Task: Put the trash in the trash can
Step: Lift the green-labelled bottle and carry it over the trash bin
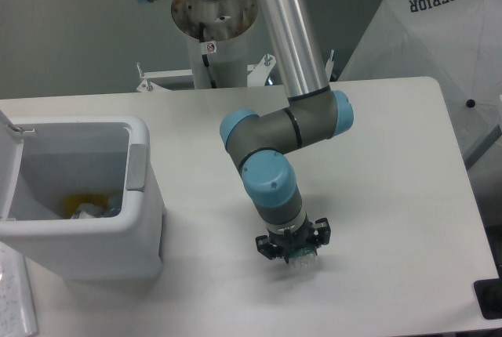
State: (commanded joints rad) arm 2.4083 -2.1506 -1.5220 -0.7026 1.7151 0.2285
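I had the gripper [296, 249] pointed straight down at the counter [392, 180], well to the right of the trash can [82, 204]. Beneath the gripper a small patch of clear, greenish plastic showed, which I took to be the bottle [298, 257]. Most of it was hidden by the wrist and gripper body. I could not tell whether the jaws were clamped on it or merely standing around it, nor whether it was lifted clear of the counter or resting on it.

Handling judgement: a clear plastic bottle of this kind should be light, thin-walled and slick. It would likely dent under hard squeeze and could slip or roll if taken near an end. I judged the best hold to be across the body near its middle, with moderate force, jaws square to its long axis.

The trash can stood at the counter's left edge with its lid [9, 166] swung open to the left. Inside it, something yellow and pale lay at the bottom; I could not identify it. The carry would call for lifting above the can's rim before moving left.
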